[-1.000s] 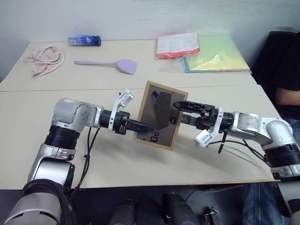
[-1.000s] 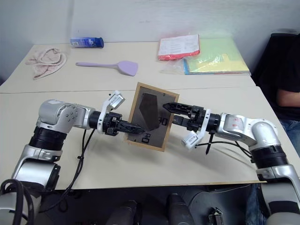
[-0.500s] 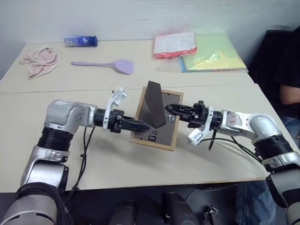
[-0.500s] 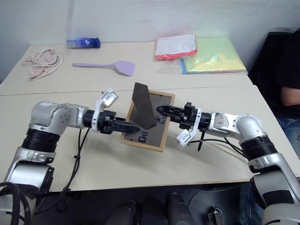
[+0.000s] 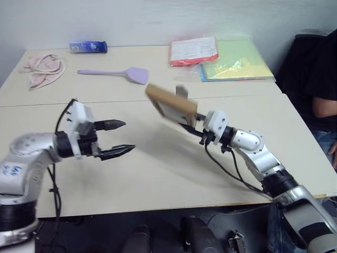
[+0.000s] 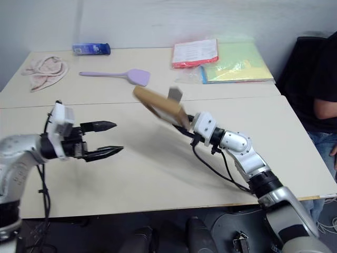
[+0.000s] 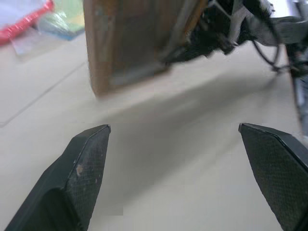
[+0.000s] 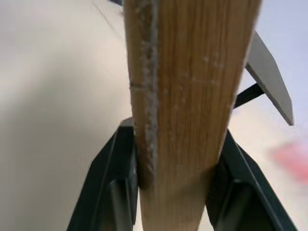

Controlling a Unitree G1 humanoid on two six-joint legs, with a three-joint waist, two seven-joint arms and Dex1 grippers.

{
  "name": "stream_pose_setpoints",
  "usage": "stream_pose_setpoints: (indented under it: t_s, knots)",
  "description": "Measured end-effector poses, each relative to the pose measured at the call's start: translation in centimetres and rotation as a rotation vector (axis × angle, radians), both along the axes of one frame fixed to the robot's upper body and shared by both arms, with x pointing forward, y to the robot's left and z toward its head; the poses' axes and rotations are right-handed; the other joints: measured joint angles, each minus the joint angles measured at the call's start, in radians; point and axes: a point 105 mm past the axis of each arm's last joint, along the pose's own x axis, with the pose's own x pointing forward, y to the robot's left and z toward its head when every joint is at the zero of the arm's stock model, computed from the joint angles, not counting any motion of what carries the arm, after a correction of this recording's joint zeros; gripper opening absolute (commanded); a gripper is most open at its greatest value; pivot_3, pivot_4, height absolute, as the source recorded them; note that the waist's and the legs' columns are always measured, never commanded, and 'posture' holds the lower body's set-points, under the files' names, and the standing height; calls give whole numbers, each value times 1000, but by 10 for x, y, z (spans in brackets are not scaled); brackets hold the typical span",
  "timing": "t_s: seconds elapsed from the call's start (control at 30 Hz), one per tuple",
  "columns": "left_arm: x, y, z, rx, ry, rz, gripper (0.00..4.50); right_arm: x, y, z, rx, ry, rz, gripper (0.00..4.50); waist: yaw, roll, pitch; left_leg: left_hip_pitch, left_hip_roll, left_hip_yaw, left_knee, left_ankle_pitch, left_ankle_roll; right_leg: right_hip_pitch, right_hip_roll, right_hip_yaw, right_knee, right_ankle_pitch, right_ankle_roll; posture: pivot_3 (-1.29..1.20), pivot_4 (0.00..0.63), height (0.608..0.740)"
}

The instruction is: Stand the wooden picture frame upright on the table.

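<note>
My right gripper (image 5: 194, 124) is shut on one edge of the wooden picture frame (image 5: 170, 104) and holds it in the air, tilted, above the middle of the table (image 5: 158, 174). The frame's grey stand flap (image 5: 181, 91) sticks out behind it. In the right wrist view the light wood border (image 8: 187, 91) sits clamped between both black fingers (image 8: 118, 187). My left gripper (image 5: 129, 136) is open and empty, off to the frame's left and well above the tabletop. In the left wrist view its fingertips (image 7: 89, 154) are spread wide, with the frame (image 7: 127, 43) ahead.
Along the far side lie a pink towel (image 5: 42, 68), a blue packet (image 5: 88, 47), a lilac spatula (image 5: 118, 73), a red folder (image 5: 194, 51) and green and yellow folders (image 5: 239, 63). A person in dark clothing (image 5: 318, 79) sits at the right edge.
My left gripper has let go of the frame, opened wide and drawn back to the left. The right gripper has closed on the frame and taken it over in the air, turning it.
</note>
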Motion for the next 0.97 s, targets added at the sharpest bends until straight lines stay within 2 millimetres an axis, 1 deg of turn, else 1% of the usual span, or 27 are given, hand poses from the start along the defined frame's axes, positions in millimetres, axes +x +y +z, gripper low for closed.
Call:
stream_pose_setpoints:
  t_s: [0.03,0.07,0.17,0.23,0.27,0.33,0.4,0.47,0.53,0.57,0.6,0.63,0.67,0.7,0.73,0.77,0.8,0.83,0.9,0.93,0.97]
  knots:
    - [1,-1,1,-12,-11,13,4500,-5,3,-2,41,104,43,1255,7,0,0,0,0,0,0,0,0,-1,0,0,0,0,0,0,150,740]
    - [2,-1,2,-15,-21,22,4500,-7,5,-2,68,161,68,1255,14,0,0,0,0,0,0,0,0,-1,0,0,0,0,0,0,150,740]
    - [4,-2,9,-24,-47,33,4500,-5,7,-4,125,260,76,1255,21,0,0,0,-1,0,0,0,0,-2,0,0,0,0,0,0,150,740]
    - [5,-3,12,-29,-51,32,4500,-4,7,-16,125,310,65,1255,21,0,0,0,-1,0,0,0,0,-2,0,0,0,0,0,0,150,740]
    - [5,-4,14,-36,-54,30,4500,-3,5,-26,128,356,50,1255,21,0,0,0,-1,0,0,0,0,-2,0,0,0,0,0,0,150,740]
    - [7,-5,18,-28,-66,28,4500,-3,6,-32,163,397,44,1998,20,0,0,0,-1,1,-1,0,0,-2,0,1,1,0,0,0,150,740]
    - [7,-8,19,-25,-70,18,4500,0,2,-37,152,418,18,2567,19,0,0,0,-1,2,-1,0,0,-3,0,1,1,0,0,0,150,740]
    - [9,-10,15,-24,-49,10,4500,1,-3,-41,138,418,-4,3275,18,0,0,0,-1,2,-1,0,-1,-3,0,1,1,0,0,0,150,740]
    - [10,-10,10,-28,-16,2,4500,-2,-6,-45,123,422,-14,3932,18,0,0,0,-1,2,-2,0,-1,-3,0,1,1,0,0,0,150,740]
    - [10,-10,8,-26,-1,-3,4500,-5,-9,-46,113,426,-17,4328,18,0,0,0,-1,2,-2,0,-1,-3,0,1,1,0,0,0,150,740]
    - [10,-10,7,-24,6,-8,4500,-8,-12,-46,97,428,-21,4476,19,0,0,0,-1,2,-2,0,-1,-3,0,1,1,0,0,0,150,740]
    - [11,-11,8,-23,7,-17,4500,-11,-18,-46,70,429,-27,4476,19,0,0,0,-1,2,-2,0,-1,-3,0,1,1,0,0,0,150,740]
    - [12,-12,8,-24,11,-24,4500,-17,-30,-45,19,434,-41,4476,24,0,0,-1,-2,2,-1,0,-1,-3,-1,1,0,0,0,0,150,740]
    - [13,-12,8,-26,17,-26,4500,-21,-45,-41,-21,430,-64,4476,31,1,0,-1,-2,1,-1,0,0,-3,-1,1,0,0,0,0,150,740]
    - [15,-11,7,-28,24,-28,4500,-29,-65,-35,-68,426,-89,4476,40,2,1,-1,-3,1,-1,0,0,-3,-2,1,-1,0,0,0,150,740]
    - [17,-8,6,-27,35,-27,4500,-35,-88,-24,-99,426,-128,4476,46,3,1,-1,-3,2,-1,-1,1,-3,-2,1,-2,0,0,0,150,740]
    - [19,-5,6,-24,40,-26,4500,-42,-106,-8,-105,428,-148,4476,47,3,2,-1,-3,2,-1,-1,1,-3,-2,1,-4,0,0,0,150,740]
    - [21,-1,8,-18,41,-22,4500,-51,-121,14,-106,412,-152,4476,49,3,2,-1,-3,2,-1,-1,2,-3,-2,1,-4,0,0,0,150,740]
    - [25,2,13,-18,23,-25,4500,-67,-133,53,-83,375,-121,4476,45,3,2,1,-2,2,-2,-2,4,-2,0,1,-4,0,0,0,150,740]
    - [27,2,18,-21,8,-30,4500,-77,-136,69,-72,370,-95,4476,44,3,2,1,-1,2,-2,-3,6,-2,1,1,-4,0,0,0,150,740]
    - [30,2,21,-24,-5,-31,4500,-85,-137,77,-70,377,-77,4476,43,2,2,1,-1,2,-2,-3,6,-2,1,1,-3,0,0,0,150,740]
